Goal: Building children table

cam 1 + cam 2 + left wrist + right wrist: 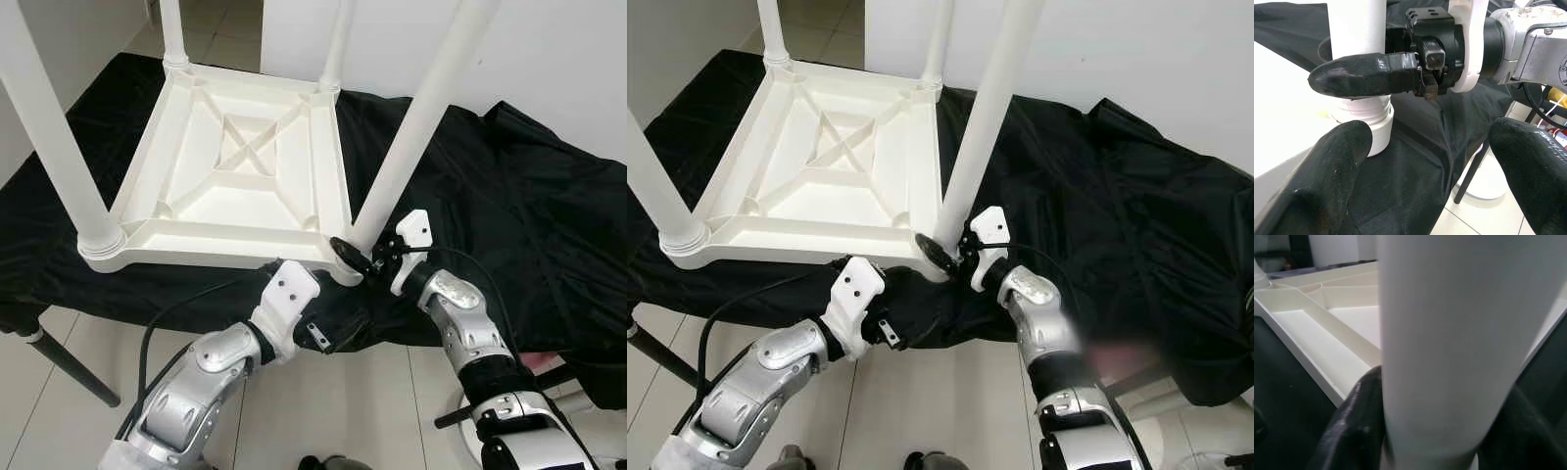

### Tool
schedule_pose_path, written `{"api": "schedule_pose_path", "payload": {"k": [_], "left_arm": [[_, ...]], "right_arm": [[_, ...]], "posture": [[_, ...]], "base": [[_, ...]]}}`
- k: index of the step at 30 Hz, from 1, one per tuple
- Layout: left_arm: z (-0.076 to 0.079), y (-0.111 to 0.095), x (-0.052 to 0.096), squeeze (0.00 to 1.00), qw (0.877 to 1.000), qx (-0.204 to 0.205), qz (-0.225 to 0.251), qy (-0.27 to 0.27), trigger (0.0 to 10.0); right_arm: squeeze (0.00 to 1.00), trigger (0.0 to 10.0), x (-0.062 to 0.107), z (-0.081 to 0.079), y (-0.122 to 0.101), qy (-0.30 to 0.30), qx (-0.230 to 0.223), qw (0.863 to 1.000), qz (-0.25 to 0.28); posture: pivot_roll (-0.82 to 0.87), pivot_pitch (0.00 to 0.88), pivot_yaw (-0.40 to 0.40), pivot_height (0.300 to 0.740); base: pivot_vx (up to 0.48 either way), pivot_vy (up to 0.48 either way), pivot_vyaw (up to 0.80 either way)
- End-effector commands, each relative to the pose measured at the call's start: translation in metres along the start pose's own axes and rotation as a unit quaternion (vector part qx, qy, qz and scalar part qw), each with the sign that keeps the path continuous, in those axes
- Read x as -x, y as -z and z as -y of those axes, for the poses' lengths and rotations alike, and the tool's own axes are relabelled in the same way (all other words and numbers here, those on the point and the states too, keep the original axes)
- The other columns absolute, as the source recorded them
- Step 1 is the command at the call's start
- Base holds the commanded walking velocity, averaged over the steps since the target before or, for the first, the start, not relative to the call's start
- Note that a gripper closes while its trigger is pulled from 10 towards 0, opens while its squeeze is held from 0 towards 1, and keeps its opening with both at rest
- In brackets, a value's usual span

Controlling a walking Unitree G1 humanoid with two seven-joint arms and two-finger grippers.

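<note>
The table (245, 166) lies upturned on the black-draped counter (509, 225), 4 legs up. Right claw (364, 257) clamps the near leg (416, 127) low; left claw (1425, 161) gapes empty. Light, stiff, slick plastic: grip near the socket.

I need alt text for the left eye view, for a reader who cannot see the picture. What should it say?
The right gripper is closed around the base of the near-right white plastic leg of a white plastic children's table lying upside down on a black cloth. The left gripper hovers open just below that corner, and all four legs stand in their sockets.
</note>
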State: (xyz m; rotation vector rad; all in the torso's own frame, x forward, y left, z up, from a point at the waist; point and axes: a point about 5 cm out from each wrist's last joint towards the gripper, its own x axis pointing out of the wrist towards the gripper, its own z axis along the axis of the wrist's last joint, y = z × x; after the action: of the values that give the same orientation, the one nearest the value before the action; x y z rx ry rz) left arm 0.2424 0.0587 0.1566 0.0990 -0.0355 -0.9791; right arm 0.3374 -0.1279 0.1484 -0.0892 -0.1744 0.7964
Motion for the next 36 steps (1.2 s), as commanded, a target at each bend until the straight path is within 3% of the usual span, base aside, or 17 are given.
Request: {"api": "schedule_pose_path", "payload": {"k": [1,7,8,10,11,12,17,18,19,20,25,31,36], "left_arm": [[0.003,0.001,-0.001,0.00,1.000,-0.001,0.000,0.007,10.0],[0.003,0.003,0.001,0.00,1.000,-0.001,-0.004,0.004,10.0],[0.004,0.004,0.001,0.00,1.000,-0.001,-0.006,0.004,10.0],[0.004,0.004,0.001,0.00,1.000,-0.001,-0.006,0.004,10.0],[0.004,0.005,0.002,0.00,1.000,-0.001,-0.007,0.005,10.0],[0.004,0.005,0.002,0.00,1.000,-0.001,-0.008,0.006,10.0],[0.004,0.007,0.004,0.00,1.000,-0.001,-0.015,0.011,10.0],[0.004,0.009,0.007,0.00,1.000,0.000,-0.021,0.015,10.0],[0.004,0.009,0.007,0.00,1.000,0.000,-0.021,0.015,10.0],[0.006,0.010,0.010,0.00,0.999,0.001,-0.028,0.023,10.0],[0.007,0.012,0.013,0.00,0.999,0.003,-0.033,0.027,10.0],[0.010,0.019,0.027,0.00,0.997,0.008,-0.057,0.042,10.0],[0.005,0.022,0.038,0.00,0.996,0.004,-0.074,0.041,10.0]], "right_arm": [[0.00,0.0,0.004,0.000,0.009,-0.007,-0.001,1.000,-0.024],[0.00,0.0,0.008,0.001,0.015,0.011,0.006,0.999,-0.039],[0.00,0.7,0.009,0.001,0.016,0.020,0.008,0.999,-0.043],[0.00,0.7,0.010,0.001,0.017,0.026,0.009,0.999,-0.045],[0.00,8.6,0.010,0.002,0.018,0.038,0.009,0.998,-0.047],[0.00,10.0,0.010,0.002,0.019,0.047,0.007,0.998,-0.048],[0.00,10.0,0.012,0.004,0.018,0.122,-0.003,0.992,-0.041],[0.00,10.0,0.014,0.003,0.019,0.172,-0.015,0.984,-0.038],[0.00,10.0,0.014,0.003,0.019,0.172,-0.015,0.984,-0.038],[0.00,10.0,0.015,0.000,0.021,0.222,-0.036,0.974,-0.035],[0.00,10.0,0.016,-0.003,0.022,0.258,-0.049,0.964,-0.036],[0.00,10.0,0.010,-0.028,0.022,0.353,-0.079,0.932,-0.019],[0.00,10.0,0.003,-0.038,0.020,0.385,-0.092,0.918,-0.016]], "posture": [[0.10,0.093,-0.151,0.740],[0.10,0.094,-0.150,0.740],[0.10,0.093,-0.150,0.740],[0.10,0.093,-0.150,0.740],[0.09,0.093,-0.146,0.740],[0.09,0.093,-0.146,0.740],[0.09,0.095,-0.138,0.740],[0.09,0.096,-0.135,0.740],[0.09,0.096,-0.135,0.740],[0.09,0.096,-0.133,0.740],[0.09,0.095,-0.129,0.740],[0.08,0.099,-0.115,0.740],[0.09,0.104,-0.112,0.740]], "base": [[0.000,0.000,0.00],[0.000,0.000,0.00],[0.000,0.000,0.00],[0.000,0.000,0.00],[0.000,0.000,0.00],[0.000,0.000,0.00],[0.000,0.000,0.00],[0.000,0.000,0.00],[0.000,0.000,0.00],[0.000,0.000,0.00],[0.000,0.000,0.00],[0.000,0.000,0.00],[0.000,0.000,0.00]]}}
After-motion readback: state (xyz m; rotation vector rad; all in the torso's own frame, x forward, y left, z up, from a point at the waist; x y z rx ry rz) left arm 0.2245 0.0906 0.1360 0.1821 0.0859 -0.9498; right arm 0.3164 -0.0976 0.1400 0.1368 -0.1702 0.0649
